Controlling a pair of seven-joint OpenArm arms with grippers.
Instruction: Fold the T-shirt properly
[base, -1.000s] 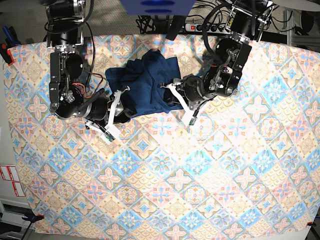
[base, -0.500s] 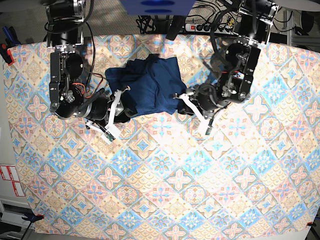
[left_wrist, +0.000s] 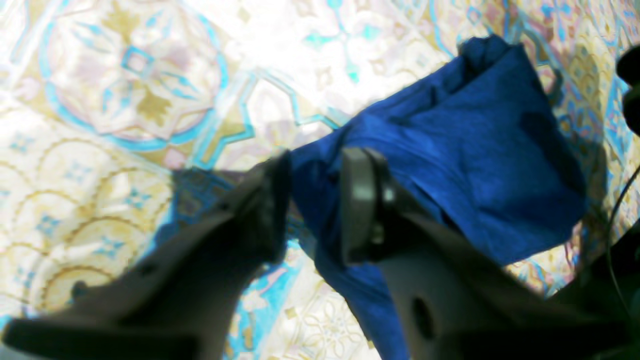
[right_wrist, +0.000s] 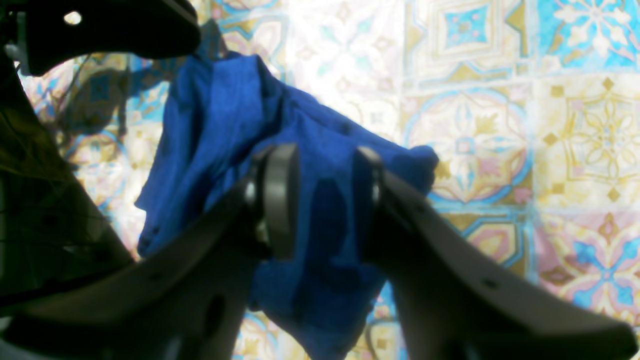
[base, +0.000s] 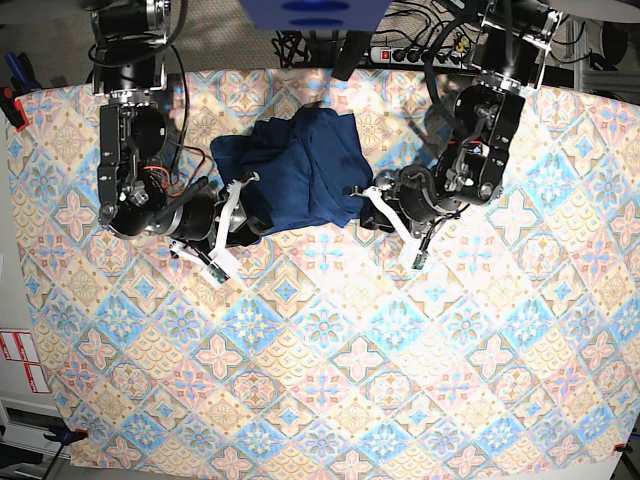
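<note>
The T-shirt (base: 295, 175) lies bunched in a rough dark-blue heap on the tile-patterned tablecloth (base: 330, 380), toward the far edge of the tabletop, its longer spread running side to side across the base view; which end is collar or hem cannot be told from the crumpled folds.

At the shirt's near-left corner in that view, the right gripper (right_wrist: 320, 200) has blue cloth showing beneath the gap between its parted pads; it is held still over the T-shirt, not grasping it. At the shirt's near-right corner, the left gripper (left_wrist: 312, 205) has its pads apart with a strip of cloth edge between them; whether it pinches that edge or has let go cannot be told.

Judging from the heap, the step in hand is spreading the garment flat. Doing it well likely means both corners firmly caught, then drawn apart evenly and low, so the cloth opens without dragging the tablecloth
</note>
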